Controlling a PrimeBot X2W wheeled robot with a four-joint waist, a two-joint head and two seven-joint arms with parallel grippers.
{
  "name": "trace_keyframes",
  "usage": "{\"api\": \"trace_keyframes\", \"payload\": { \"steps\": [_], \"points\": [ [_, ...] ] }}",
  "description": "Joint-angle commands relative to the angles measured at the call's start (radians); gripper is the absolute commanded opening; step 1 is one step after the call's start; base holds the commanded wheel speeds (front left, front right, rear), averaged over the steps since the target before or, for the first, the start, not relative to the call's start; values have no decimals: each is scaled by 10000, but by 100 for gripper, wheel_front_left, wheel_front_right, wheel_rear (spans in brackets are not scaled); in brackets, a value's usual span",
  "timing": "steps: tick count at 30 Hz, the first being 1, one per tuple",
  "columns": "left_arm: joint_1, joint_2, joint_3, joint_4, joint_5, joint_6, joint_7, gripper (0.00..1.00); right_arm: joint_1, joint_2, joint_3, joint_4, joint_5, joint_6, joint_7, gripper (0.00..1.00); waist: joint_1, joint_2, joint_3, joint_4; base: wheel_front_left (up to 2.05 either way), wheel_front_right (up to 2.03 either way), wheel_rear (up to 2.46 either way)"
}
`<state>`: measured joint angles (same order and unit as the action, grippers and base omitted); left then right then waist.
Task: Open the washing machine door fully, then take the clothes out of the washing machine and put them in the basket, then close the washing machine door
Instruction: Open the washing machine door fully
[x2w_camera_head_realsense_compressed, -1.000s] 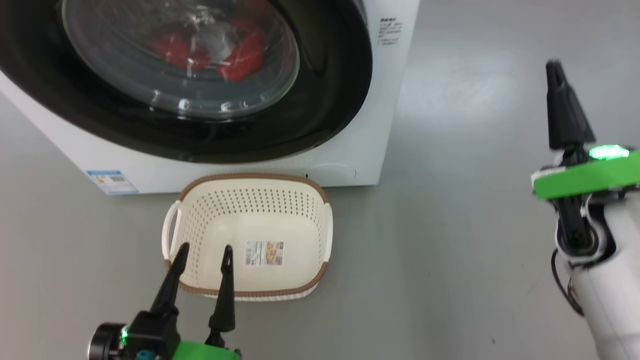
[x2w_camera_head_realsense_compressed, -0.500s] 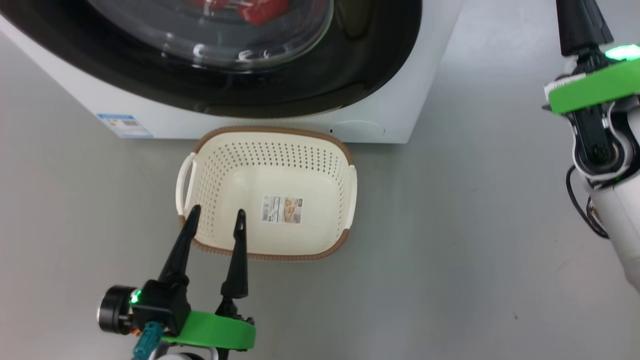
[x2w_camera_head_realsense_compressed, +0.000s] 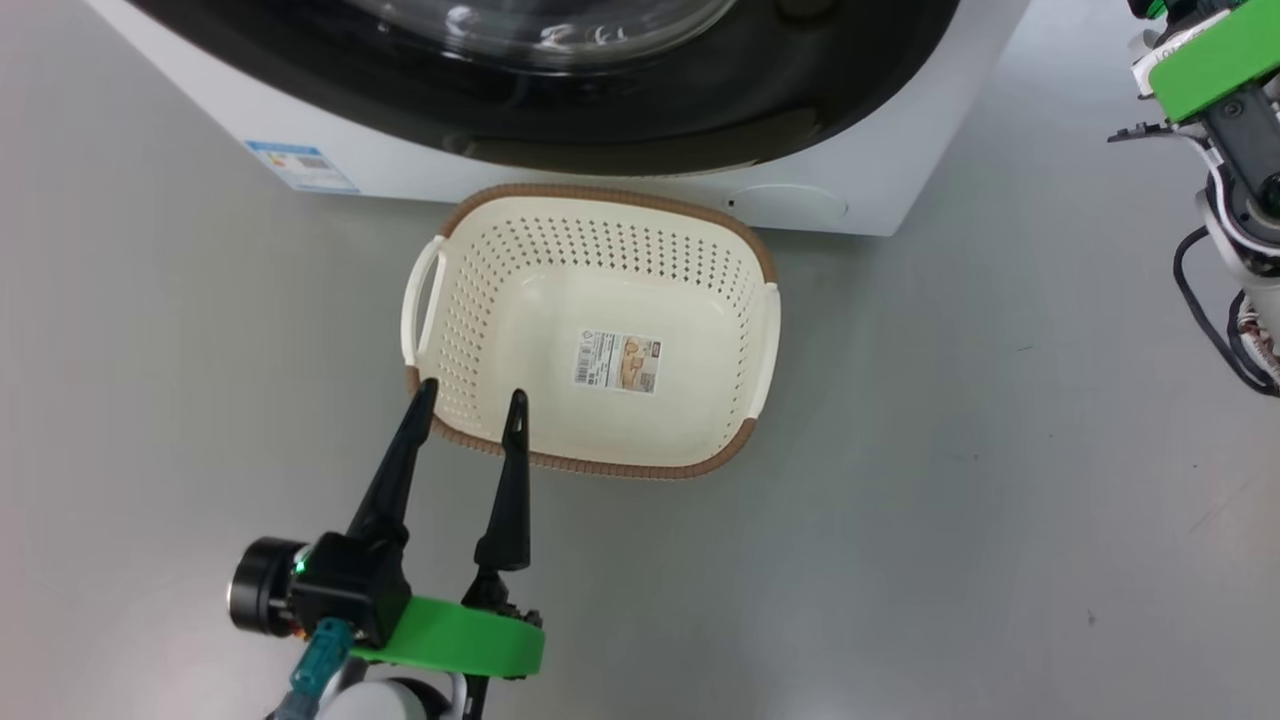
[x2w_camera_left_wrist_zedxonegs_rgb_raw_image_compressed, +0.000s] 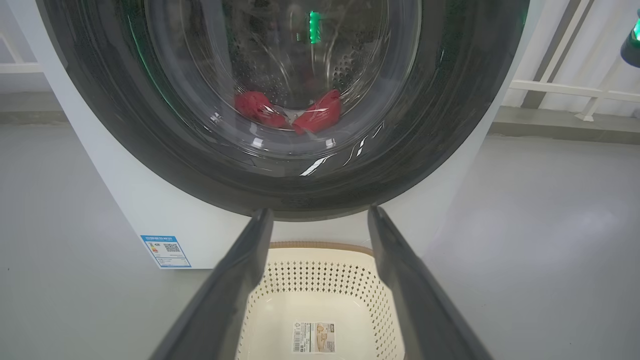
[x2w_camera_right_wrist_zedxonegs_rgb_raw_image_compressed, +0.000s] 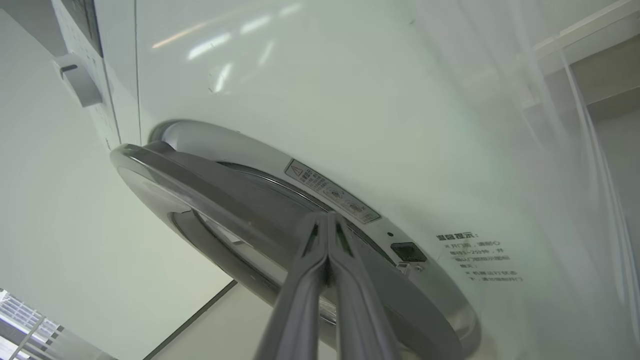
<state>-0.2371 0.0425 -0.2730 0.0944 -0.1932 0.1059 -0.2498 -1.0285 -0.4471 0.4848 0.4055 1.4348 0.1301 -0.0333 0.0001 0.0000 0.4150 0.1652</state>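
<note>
L gripper (x2w_camera_head_realsense_compressed: 473, 391): fingers spread wide, holding nothing, hanging in front of the washer (x2w_camera_head_realsense_compressed: 860, 195) w/ tips over the near rim of the basket (x2w_camera_head_realsense_compressed: 500, 300). Basket sits on the floor (x2w_camera_head_realsense_compressed: 950, 480) just in front of the washer, under the door (x2w_camera_left_wrist_zedxonegs_rgb_raw_image_compressed: 450, 125), paper label (x2w_camera_head_realsense_compressed: 617, 361) on its bottom. Red clothes (x2w_camera_left_wrist_zedxonegs_rgb_raw_image_compressed: 320, 112) lie inside the washer, behind the door glass. R gripper (x2w_camera_right_wrist_zedxonegs_rgb_raw_image_compressed: 327, 216): fingers pressed together, nothing between them, tips at the door's edge on the washer front. I can't tell if they touch it. Door looks slightly ajar there.
</note>
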Motion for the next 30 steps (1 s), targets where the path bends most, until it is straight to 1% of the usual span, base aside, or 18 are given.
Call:
{"api": "trace_keyframes", "payload": {
  "steps": [1, 8, 13, 15, 23, 30],
  "points": [
    [-280, 78, 155, -327, -74, 84, -120, 100, -270, -168, 127, -256, 527, 6, 502, 0, -1, 0, 254, 235, 0, 0, 0],
    [-465, 78, -120, -333, -193, 128, -120, 100, -702, -335, -27, -135, 1698, 6, 1839, 0, -1, 0, 576, 421, 0, 0, 0],
    [-618, 78, -292, -323, -247, 145, -120, 100, -993, -385, -243, 169, 2088, 6, 2607, 0, -1, 0, 784, 545, 0, 0, 0],
    [-666, 78, -339, -312, -257, 149, -120, 100, -1090, -292, -390, 366, 2343, 6, 2917, 0, -1, 0, 830, 583, 0, 0, 0],
    [-797, 78, -531, -268, -280, 165, -120, 100, -1490, 20, -676, 839, 2619, 6, 3983, 0, -1, 0, 966, 713, 0, 0, 0],
    [-788, 78, -600, -205, -295, 184, -120, 100, -1387, 257, -847, 909, 2717, 6, 4819, 0, -1, 0, 845, 752, 0, 0, 0]
  ]
}}
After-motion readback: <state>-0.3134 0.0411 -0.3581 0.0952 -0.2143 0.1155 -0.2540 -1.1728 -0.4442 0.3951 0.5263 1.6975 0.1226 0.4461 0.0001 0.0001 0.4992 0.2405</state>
